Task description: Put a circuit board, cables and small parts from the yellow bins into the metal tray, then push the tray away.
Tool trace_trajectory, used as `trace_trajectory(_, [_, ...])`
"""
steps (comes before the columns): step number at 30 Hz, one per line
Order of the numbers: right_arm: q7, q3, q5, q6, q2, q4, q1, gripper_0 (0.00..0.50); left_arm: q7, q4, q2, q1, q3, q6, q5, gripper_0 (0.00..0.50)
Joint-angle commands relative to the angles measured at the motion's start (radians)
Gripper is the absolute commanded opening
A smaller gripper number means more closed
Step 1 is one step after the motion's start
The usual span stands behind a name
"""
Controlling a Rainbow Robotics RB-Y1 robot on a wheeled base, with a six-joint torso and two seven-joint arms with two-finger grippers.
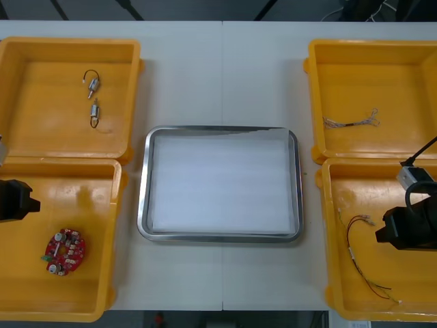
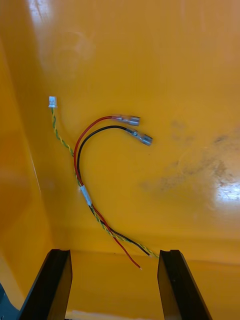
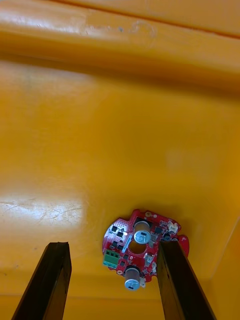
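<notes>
At lower left, the left jaws hang wide open and empty over a bin (image 1: 102,205), beside the board (image 1: 65,251). At lower right, the right jaws gape empty above a cable (image 1: 349,239). The tray (image 1: 143,198), white inside, lies mid-frame on the worktop (image 1: 222,75).

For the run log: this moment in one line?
metal tray empty; left fingers open near circuit board; right fingers open before red and yellow cable
</notes>
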Motion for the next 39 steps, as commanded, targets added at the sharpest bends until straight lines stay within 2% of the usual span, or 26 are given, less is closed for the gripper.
trace_trajectory(1, [-0.048,0.042,0.021,-0.055,-0.031,-0.031,0.043,0.500,-0.068,0.000,0.047,0.016,-0.038,-0.025,-0.019,0.500])
trace_trajectory(12, [-0.053,0.124,0.087,-0.200,-0.082,-0.031,0.097,0.500,-0.034,0.006,0.047,0.016,-0.123,-0.111,-0.054,0.500])
trace_trajectory(17, [-0.060,0.213,0.203,-0.273,-0.102,-0.026,0.097,0.500,-0.013,0.015,0.047,0.016,-0.173,-0.160,-0.109,0.500])
trace_trajectory(25, [-0.066,0.263,0.223,-0.331,-0.102,0.000,0.097,0.500,0.001,0.078,0.047,0.016,-0.241,-0.283,-0.108,0.500])
trace_trajectory(39, [-0.079,0.306,0.277,-0.378,-0.062,0.026,0.117,0.500,0.046,0.078,0.047,0.016,-0.279,-0.285,-0.103,0.500])
